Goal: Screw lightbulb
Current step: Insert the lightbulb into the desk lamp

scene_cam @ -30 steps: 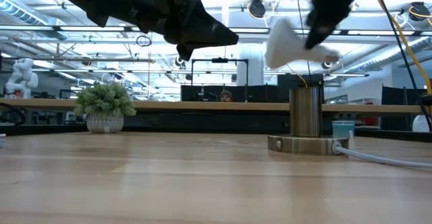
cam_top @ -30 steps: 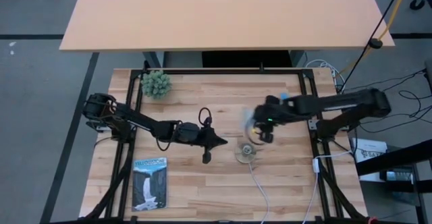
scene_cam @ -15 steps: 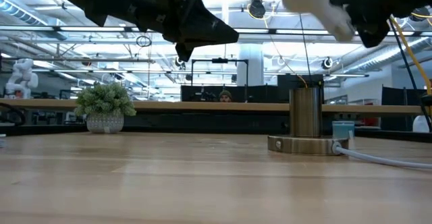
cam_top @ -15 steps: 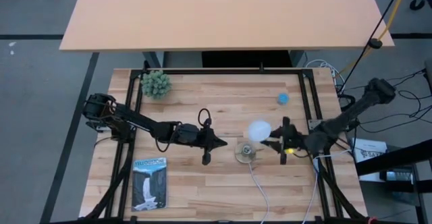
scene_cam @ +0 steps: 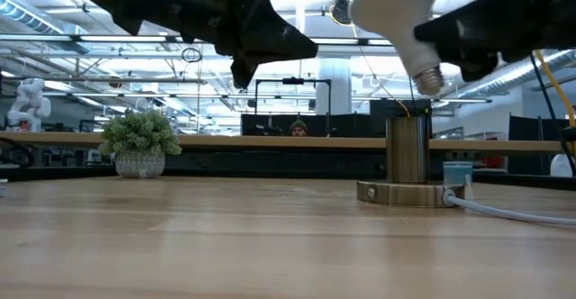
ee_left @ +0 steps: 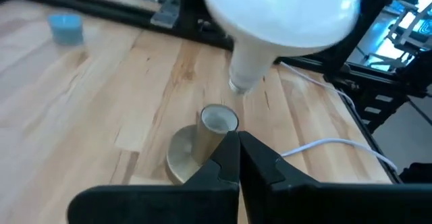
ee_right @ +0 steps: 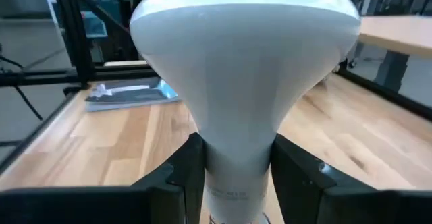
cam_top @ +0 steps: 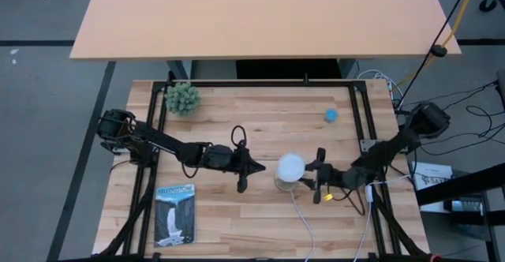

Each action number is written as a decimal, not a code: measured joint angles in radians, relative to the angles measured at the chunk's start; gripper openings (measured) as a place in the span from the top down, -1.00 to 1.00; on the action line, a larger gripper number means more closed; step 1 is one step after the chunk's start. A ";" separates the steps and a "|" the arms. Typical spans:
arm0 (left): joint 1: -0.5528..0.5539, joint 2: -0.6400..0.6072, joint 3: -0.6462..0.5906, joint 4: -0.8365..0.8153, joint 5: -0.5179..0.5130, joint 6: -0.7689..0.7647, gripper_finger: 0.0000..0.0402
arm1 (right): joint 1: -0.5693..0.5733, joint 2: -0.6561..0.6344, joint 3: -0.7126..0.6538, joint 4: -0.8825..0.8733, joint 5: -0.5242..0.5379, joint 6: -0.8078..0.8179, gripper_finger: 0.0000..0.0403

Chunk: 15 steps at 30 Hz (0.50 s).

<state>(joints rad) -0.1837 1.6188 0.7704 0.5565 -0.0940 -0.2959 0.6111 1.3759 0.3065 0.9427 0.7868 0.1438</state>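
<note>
Plainly, going left to right, one potted plant (cam_top: 182, 98) and one booklet (cam_top: 175, 214) lie far left, then the left gripper (cam_top: 251, 166) hovers clenched and empty beside the single socket (cam_top: 286, 181) with its white cord (cam_top: 304, 222). One lightbulb (cam_top: 291, 167) hangs tilted just above that socket, its neck pinched by the right gripper (cam_top: 318, 177); one small blue object (cam_top: 331, 115) sits beyond. Likely light, smooth and breakable, the bulb is best gripped gently at the narrow neck, not the dome.
</note>
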 joint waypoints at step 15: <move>-0.017 0.294 0.131 0.135 -0.002 -0.011 1.00 | -0.075 0.121 0.025 0.031 -0.060 0.063 0.35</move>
<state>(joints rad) -0.2003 1.9123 0.9016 0.6916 -0.0959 -0.3068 0.5362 1.4966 0.3313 0.9733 0.7265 0.2071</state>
